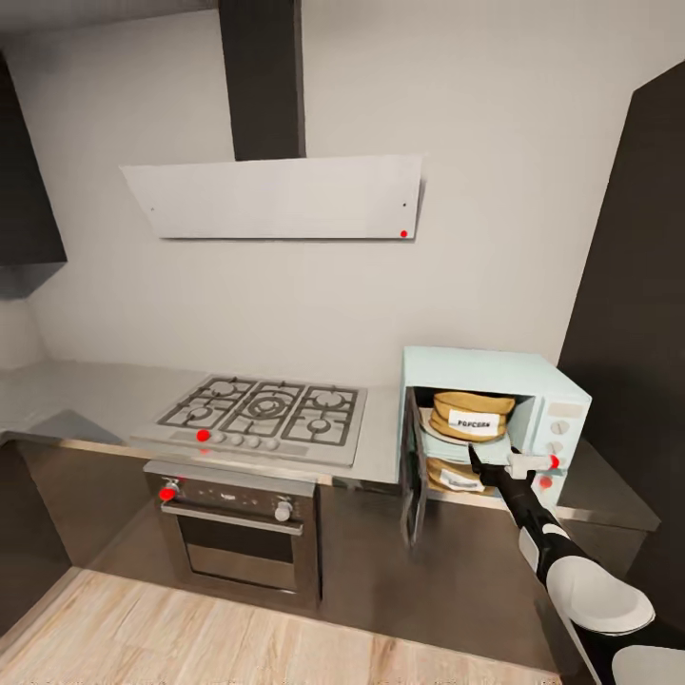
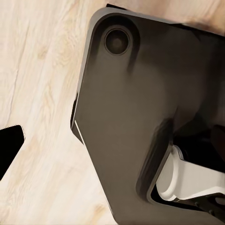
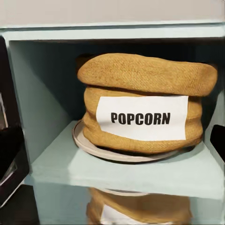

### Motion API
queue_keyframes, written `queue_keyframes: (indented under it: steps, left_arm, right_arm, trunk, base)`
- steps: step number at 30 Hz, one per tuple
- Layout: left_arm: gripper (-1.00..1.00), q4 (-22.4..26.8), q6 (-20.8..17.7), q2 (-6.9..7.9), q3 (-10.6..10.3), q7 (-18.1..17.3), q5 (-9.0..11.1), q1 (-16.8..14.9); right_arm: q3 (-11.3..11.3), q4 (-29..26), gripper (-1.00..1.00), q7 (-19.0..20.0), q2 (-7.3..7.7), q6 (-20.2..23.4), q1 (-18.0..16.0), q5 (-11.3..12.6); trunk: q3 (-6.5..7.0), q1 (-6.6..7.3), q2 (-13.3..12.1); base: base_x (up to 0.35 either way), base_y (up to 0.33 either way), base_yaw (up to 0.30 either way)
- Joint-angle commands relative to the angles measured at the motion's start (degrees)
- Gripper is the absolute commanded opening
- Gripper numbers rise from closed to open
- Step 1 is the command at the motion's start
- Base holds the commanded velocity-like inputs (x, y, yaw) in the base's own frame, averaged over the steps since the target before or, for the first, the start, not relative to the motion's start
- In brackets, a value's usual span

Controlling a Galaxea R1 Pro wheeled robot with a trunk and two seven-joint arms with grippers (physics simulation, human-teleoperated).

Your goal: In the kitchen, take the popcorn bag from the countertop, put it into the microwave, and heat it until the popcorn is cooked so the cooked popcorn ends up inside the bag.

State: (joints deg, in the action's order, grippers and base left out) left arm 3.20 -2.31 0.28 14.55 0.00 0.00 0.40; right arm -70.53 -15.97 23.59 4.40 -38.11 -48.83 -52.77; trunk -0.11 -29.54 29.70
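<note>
Right gripper (image 1: 497,465) hangs just in front of the microwave (image 1: 561,404), fingers parted and holding nothing. Sweeping left to right in my head view: gas hob (image 1: 262,411) at nine o'clock, then the door (image 1: 412,490) swung open, then the popcorn bag (image 1: 468,415) on the turntable (image 3: 93,149) inside (placing looks done). Next I'd back out, shut the door, start heating.

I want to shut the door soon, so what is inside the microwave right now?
Inside the open microwave the popcorn bag sits upright on the round turntable plate, its label facing out. Its rolled rim covers the contents, so the popcorn itself cannot be seen.
</note>
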Motion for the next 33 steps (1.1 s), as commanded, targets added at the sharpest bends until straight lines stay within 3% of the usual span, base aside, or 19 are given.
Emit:
queue_keyframes:
  steps: [1, 11, 13, 14, 16, 19, 24, 27, 30, 33]
  left_arm:
    - [1.0, 0.1, -0.2, -0.02, 0.2, 0.0, 0.0, 0.0]
    - [1.0, 0.2, -0.2, -0.01, 0.3, 0.0, 0.0, 0.0]
    - [1.0, 0.2, -0.2, -0.01, 0.3, 0.0, 0.0, 0.0]
    - [1.0, 0.2, -0.2, -0.01, 0.3, 0.0, 0.0, 0.0]
    - [1.0, 0.2, -0.2, -0.01, 0.3, 0.0, 0.0, 0.0]
    - [1.0, 0.2, -0.3, -0.01, 0.3, 0.0, 0.0, 0.0]
    - [1.0, 2.0, 0.4, 0.66, 0.4, -0.1, 0.0, 0.0]
    - [1.0, 12.4, 1.1, 1.4, 0.3, -0.3, 0.0, 0.0]
    - [1.0, 20.4, 0.7, 1.36, 0.3, -0.2, 0.0, 0.0]
    - [1.0, 33.5, -1.8, 0.82, 0.2, 0.0, 0.0, 0.0]
  right_arm:
    - [-0.5, 0.0, 1.0, 0.5, -0.01, -0.1, 0.0, -0.1]
    - [-0.6, 0.0, 1.0, 0.6, 0.25, -0.1, 0.0, -0.1]
    - [-0.6, 0.0, 1.0, 0.6, 0.95, 0.0, 0.0, -0.1]
    - [-0.6, 0.0, 1.0, 0.6, 2.32, 0.2, 1.3, -0.1]
    - [-0.5, 0.0, 1.0, 0.6, 3.12, 0.3, 4.0, -0.1]
    - [-0.5, 0.0, 1.0, 0.6, 3.4, 0.5, 8.3, -0.1]
    - [-0.5, 0.2, 1.0, 0.6, 3.57, 2.2, 18.6, -0.2]
    - [-0.5, 2.6, 1.0, -0.2, 3.59, 7.2, 28.1, -0.2]
    - [-0.5, 5.2, 1.0, -1.8, 3.59, 9.9, 32.6, -0.2]
    - [-0.4, 9.3, 1.0, -6.5, 3.59, 11.6, 37.0, -0.2]
  trunk:
    - [-0.01, 0.02, 0.0]
    - [-0.01, 0.02, 0.0]
    - [-0.01, 0.02, 0.0]
    - [-0.01, 0.02, 0.0]
    - [-0.01, 0.02, 0.0]
    - [-0.01, 0.02, 0.0]
    - [-0.01, 0.02, 0.0]
    - [-0.01, 0.02, 0.0]
    - [-0.01, 0.02, 0.0]
    - [-0.01, 0.02, 0.0]
  base:
    - [-0.326, 0.133, 0.0]
    - [-0.3, 0.135, 0.0]
    - [-0.214, 0.116, 0.0]
    - [-0.087, 0.027, 0.0]
    - [-0.042, 0.013, 0.0]
    - [-0.012, 0.004, 0.0]
    - [-0.001, 0.0, 0.0]
    - [0.0, 0.0, 0.0]
    - [0.0, 0.0, 0.0]
    - [0.0, 0.0, 0.0]
